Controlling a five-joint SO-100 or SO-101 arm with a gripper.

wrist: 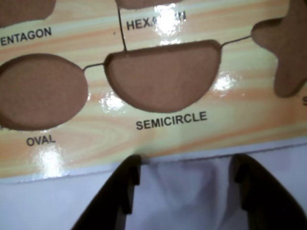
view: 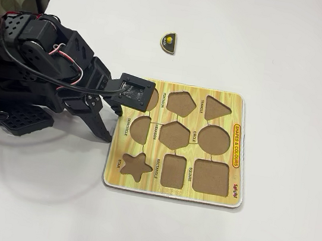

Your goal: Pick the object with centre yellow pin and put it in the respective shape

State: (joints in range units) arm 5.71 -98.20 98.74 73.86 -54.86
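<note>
The semicircle piece (view: 169,42), dark with a yellow centre pin, lies on the white table beyond the board's far edge in the fixed view; it is out of the wrist view. The wooden shape board (view: 123,178) has empty cut-outs. Its semicircle hole (wrist: 163,76) is straight ahead in the wrist view and at the board's left side in the fixed view (view: 140,129). My gripper (wrist: 187,163) is open and empty, its black jaws spread over the white table just short of the board's edge (wrist: 240,110). In the fixed view the gripper (view: 112,127) sits at the board's left edge.
The oval hole (wrist: 38,91), star hole (wrist: 285,52) and labels PENTAGON and HEXAGON surround the semicircle hole. My arm's body (view: 37,61) fills the left of the fixed view. White table surrounds the board.
</note>
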